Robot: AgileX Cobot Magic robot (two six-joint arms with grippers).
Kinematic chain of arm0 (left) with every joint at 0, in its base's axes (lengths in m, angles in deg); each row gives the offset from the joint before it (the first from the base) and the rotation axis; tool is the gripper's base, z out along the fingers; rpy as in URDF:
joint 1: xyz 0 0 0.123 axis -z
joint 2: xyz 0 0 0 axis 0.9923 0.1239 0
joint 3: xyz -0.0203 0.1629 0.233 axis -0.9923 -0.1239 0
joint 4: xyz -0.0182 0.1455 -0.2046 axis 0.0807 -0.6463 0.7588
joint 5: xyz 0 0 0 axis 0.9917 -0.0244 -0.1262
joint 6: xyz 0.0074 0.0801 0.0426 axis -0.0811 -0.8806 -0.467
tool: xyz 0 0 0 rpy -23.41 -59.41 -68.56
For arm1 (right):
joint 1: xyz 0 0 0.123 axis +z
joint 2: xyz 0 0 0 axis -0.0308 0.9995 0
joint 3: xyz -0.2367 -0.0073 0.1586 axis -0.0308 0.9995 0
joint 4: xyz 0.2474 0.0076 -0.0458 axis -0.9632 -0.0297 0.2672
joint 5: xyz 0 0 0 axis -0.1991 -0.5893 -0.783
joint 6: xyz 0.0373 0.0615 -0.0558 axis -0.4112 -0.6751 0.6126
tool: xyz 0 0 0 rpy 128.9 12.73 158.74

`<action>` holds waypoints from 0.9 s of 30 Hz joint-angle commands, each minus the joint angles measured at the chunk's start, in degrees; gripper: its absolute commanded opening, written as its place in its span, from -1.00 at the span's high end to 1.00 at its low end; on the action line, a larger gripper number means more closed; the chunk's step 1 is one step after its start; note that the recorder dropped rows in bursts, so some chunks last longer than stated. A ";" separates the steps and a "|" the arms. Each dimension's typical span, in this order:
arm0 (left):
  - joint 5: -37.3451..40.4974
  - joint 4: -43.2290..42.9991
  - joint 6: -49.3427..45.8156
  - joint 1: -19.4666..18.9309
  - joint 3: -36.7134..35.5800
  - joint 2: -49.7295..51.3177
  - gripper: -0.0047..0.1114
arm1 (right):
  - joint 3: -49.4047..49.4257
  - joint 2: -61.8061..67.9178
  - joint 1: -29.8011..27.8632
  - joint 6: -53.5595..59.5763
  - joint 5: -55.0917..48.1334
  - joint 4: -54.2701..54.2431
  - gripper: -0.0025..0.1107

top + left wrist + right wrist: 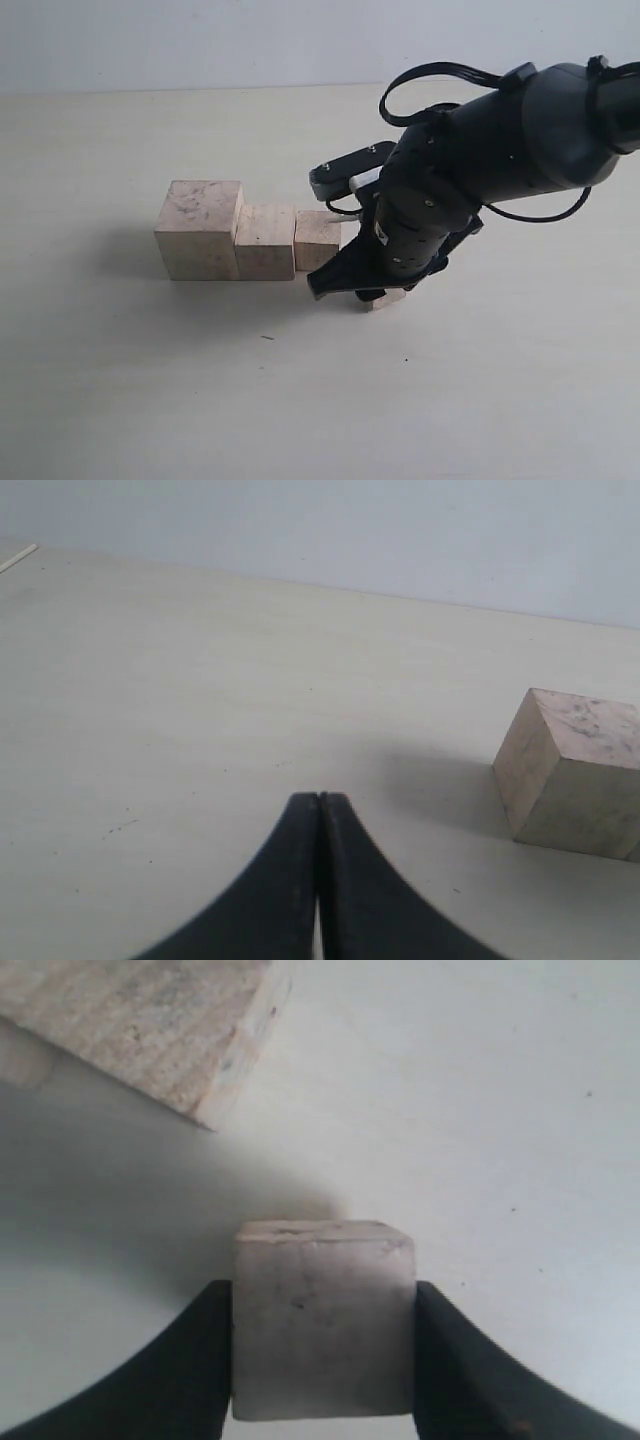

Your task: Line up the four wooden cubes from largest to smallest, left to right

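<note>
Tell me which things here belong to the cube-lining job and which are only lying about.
Job: largest cube, second cube, third cube, smallest cube held in right gripper.
Not the job: table, only support; left gripper, shut, idle.

three pale cubes (265, 242) touching, smallest cube (322, 1330) apart
</note>
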 commanded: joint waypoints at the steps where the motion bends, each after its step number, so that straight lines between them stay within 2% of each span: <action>1: -0.45 -0.06 0.00 0.35 -0.21 -0.34 0.92 | -0.41 -5.69 -0.08 10.65 -0.71 0.92 0.96; 6: -0.45 -0.06 0.00 0.35 -0.21 -0.34 0.92 | -4.09 -10.80 -2.58 21.92 -5.37 2.45 0.96; 9: -0.45 -0.06 0.00 0.35 -0.21 -0.34 0.92 | -6.46 -11.32 -6.25 26.41 -6.22 3.11 0.96; 13: -0.45 -0.06 0.00 0.35 -0.21 -0.34 0.92 | -8.61 -10.27 -14.05 27.97 -6.20 0.82 0.96; 16: -0.45 -0.06 0.00 0.35 -0.21 -0.34 0.92 | -9.45 -8.58 -19.80 33.85 -6.20 -6.86 0.96; 18: -0.45 -0.06 0.00 0.35 -0.21 -0.34 0.92 | -9.45 -7.16 -22.46 45.54 -5.84 -14.63 0.96; 21: -0.45 -0.06 0.00 0.35 -0.21 -0.34 0.92 | -9.45 -4.66 -23.62 75.29 -8.75 -28.44 0.96; 24: -0.45 -0.06 0.00 0.35 -0.21 -0.34 0.92 | -9.45 -1.87 -23.62 100.03 -12.60 -40.00 0.96; 27: -0.45 -0.06 0.00 0.35 -0.21 -0.34 0.92 | -9.45 0.45 -23.50 111.32 -10.40 -46.00 0.96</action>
